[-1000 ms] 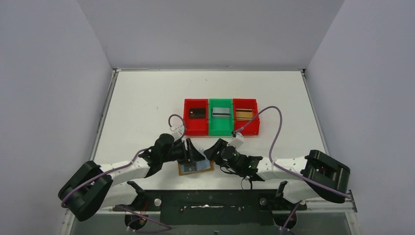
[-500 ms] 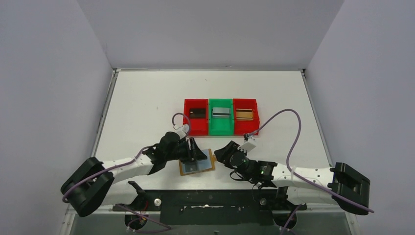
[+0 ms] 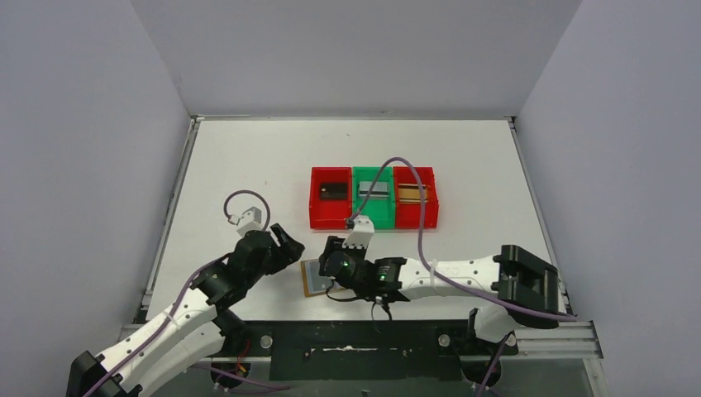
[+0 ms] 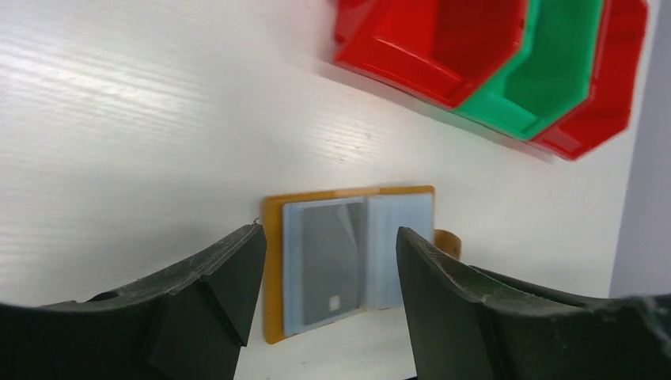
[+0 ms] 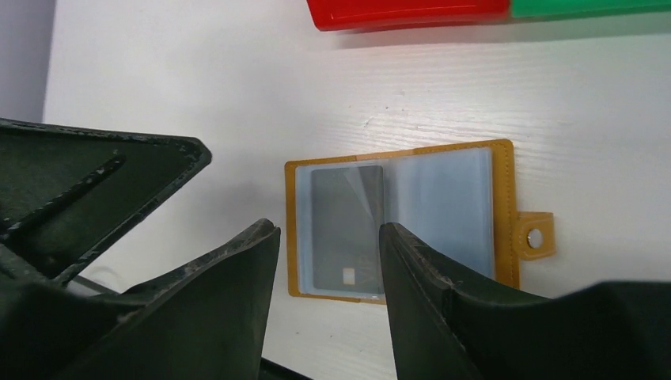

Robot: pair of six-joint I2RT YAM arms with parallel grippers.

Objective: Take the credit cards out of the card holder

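Observation:
The card holder lies open and flat on the table, tan outside with pale blue pockets and its snap tab to the right. A dark grey card sits in its left pocket. My right gripper hovers open well above the holder, gripping nothing. My left gripper is open too, drawn back from the holder and empty. In the top view the right gripper covers most of the holder, and the left gripper is to its left.
Three bins stand in a row behind the holder. The left red bin holds a black card. The green bin holds a silver card. The right red bin holds a gold-brown card. The table's near edge is close.
My left arm has drawn back to the left, off the holder, and its jaws stand wider. My right arm has swung left and now hangs over the holder.

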